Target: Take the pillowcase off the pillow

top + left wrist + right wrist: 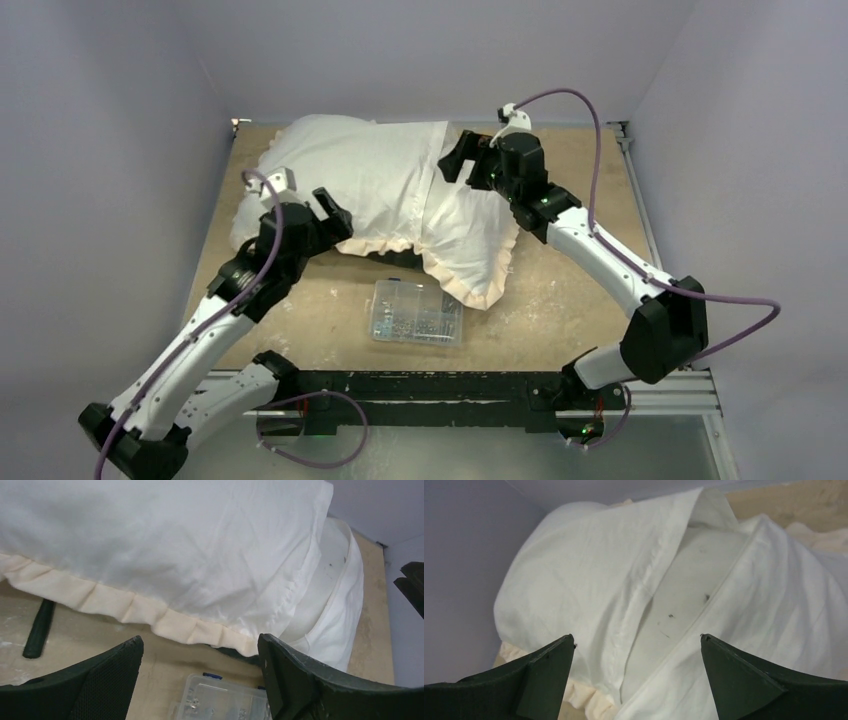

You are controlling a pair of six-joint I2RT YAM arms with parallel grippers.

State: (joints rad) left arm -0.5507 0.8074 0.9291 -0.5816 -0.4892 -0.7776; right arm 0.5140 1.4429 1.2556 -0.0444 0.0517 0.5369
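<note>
Looking down from above, you see the pillowcase [350,180] lying across the table [560,300] beyond the clear plastic box [417,312], cream-white face up, with the pillow [684,595] inside it. Its cream frill [470,285] runs along the edge nearest the box, and its closest corner droops down just beside the box's far right corner, though you cannot tell whether the two touch. Your left gripper [332,214] sits beyond the box and to its left, at the frilled edge of the case, its jaws spread apart and gripping nothing. From its wrist camera the frill hangs just past the fingertips, with bare table and the lid of the box showing between them. Your right gripper [455,155] is further beyond the box and a little to its right, over the top of the case, its jaws likewise wide apart and empty. Through the right wrist camera you look straight at the case's opening, where a hemmed flap folds back and a strip of the plain cushion shows in the gap, marked with a few small dark specks. You cannot tell from any view whether either gripper touches the fabric
</note>
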